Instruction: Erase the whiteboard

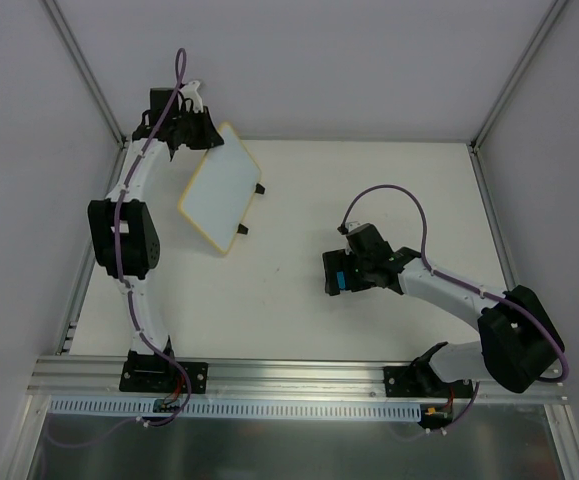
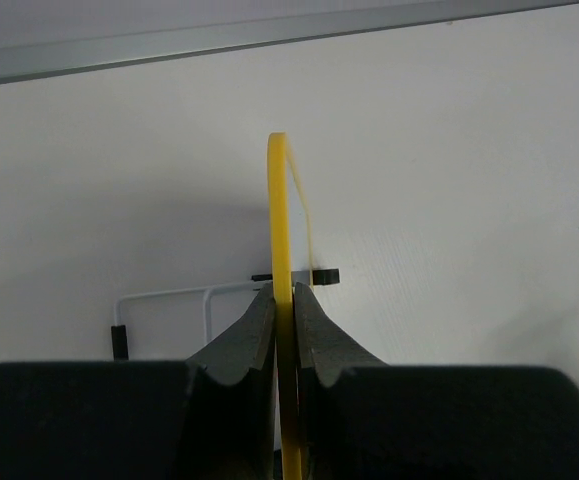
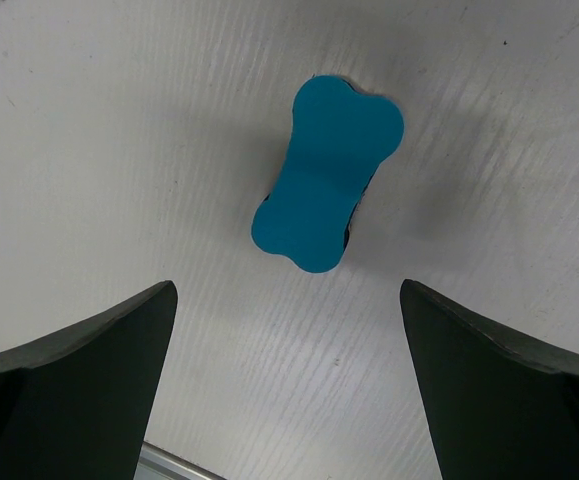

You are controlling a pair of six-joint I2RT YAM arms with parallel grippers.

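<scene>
At the far-left corner the left gripper (image 2: 282, 292) clamps the whiteboard (image 1: 219, 185) — the right gripper (image 3: 287, 292), wide open, should centre over the eraser (image 3: 327, 175).

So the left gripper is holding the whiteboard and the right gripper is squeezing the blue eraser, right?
Not quite. The right gripper is open, not squeezing. Its fingers stand wide apart, and the eraser lies untouched on the table. The right wrist view shows this. The left gripper does hold the whiteboard.
</scene>
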